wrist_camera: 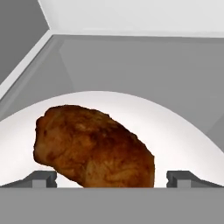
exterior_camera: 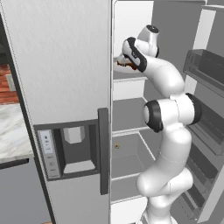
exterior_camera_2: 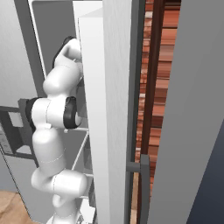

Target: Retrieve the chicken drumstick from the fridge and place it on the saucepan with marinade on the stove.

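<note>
Jaws: the gripper (wrist_camera: pixel 111 178) stands wide open; its two dark fingertips (wrist_camera: pixel 41 178) rise at the near edge of the hand view, one on each side of the meat; nothing is held; whether either tip touches the meat cannot be told.

Drumstick: the chicken drumstick (wrist_camera: pixel 94 146) is a reddish-brown lump lying on a white plate (wrist_camera: pixel 183 140); it sits between the open jaws, its thick end to the left in the hand view; in the left base view a sliver of it (exterior_camera: pixel 124 64) shows just left of the hand.

Plate: round and white, resting on an upper shelf (exterior_camera: pixel 127 75) inside the fridge; the grey back wall and a side wall of the compartment rise behind it.

Fridge: the fridge (exterior_camera: pixel 61 65) is light grey; its right door is swung open, with dark bins (exterior_camera: pixel 205 65) on the inside of that door; its left door is shut, with a dark upright handle (exterior_camera: pixel 103 148) and a water dispenser panel (exterior_camera: pixel 70 148).

Arm: the white arm (exterior_camera: pixel 168 131) rises from the lower right of the left base view and reaches up and far into the upper compartment; in the right base view it (exterior_camera_2: pixel 54 113) stands left of the open door's edge.

Worktop: a pale marbled worktop (exterior_camera: pixel 11 131) lies to the left of the fridge.
</note>
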